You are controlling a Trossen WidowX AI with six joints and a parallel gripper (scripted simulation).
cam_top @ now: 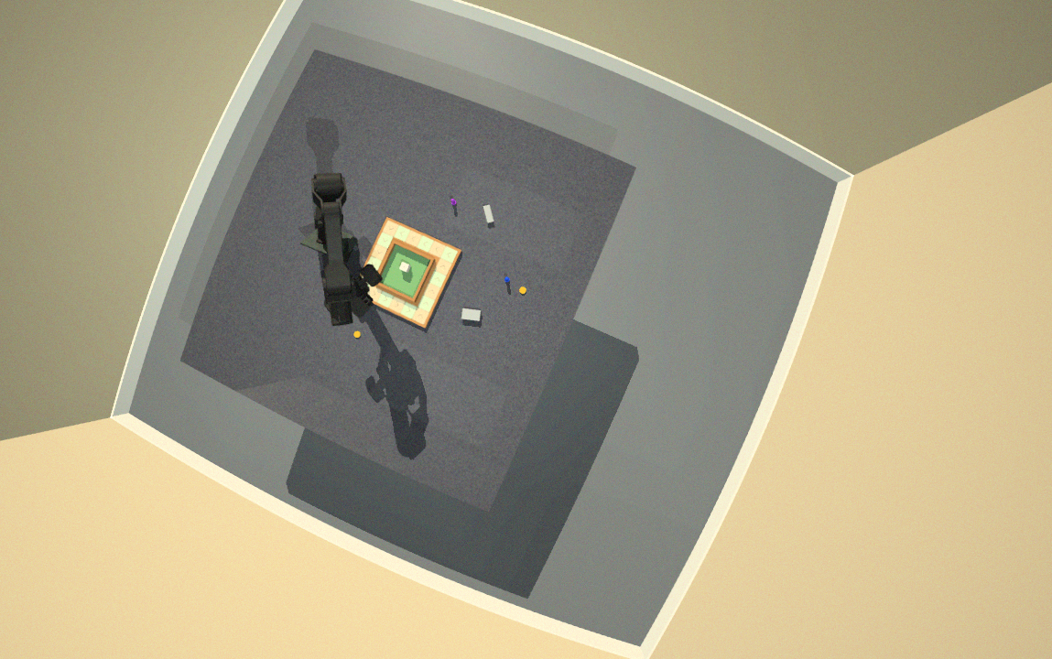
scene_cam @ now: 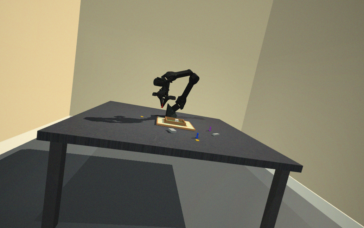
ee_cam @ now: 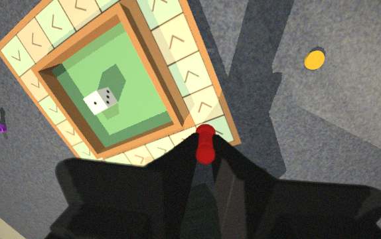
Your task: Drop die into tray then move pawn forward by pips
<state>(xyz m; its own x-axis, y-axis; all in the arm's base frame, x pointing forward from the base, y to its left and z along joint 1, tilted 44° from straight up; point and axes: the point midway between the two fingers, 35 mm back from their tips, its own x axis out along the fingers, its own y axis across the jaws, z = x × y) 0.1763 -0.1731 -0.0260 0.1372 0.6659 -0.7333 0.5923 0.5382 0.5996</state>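
Red pawn [ee_cam: 205, 147], pinched in the jaws, hangs above the board's [ee_cam: 231, 133] corner edge.

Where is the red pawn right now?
The red pawn is pinched in the gripper, lifted above the board's near corner in the wrist view. In the exterior view it hangs at the fingertips above the board's left end, clear of the table.

Top: far overhead, looking straight down on the whole worktop [cam_top: 283, 361].
Exterior: distant, low, looking up across the worktop's front edge.
Wrist: close, looking down past the jaws.
Shared: board [cam_top: 412, 271].
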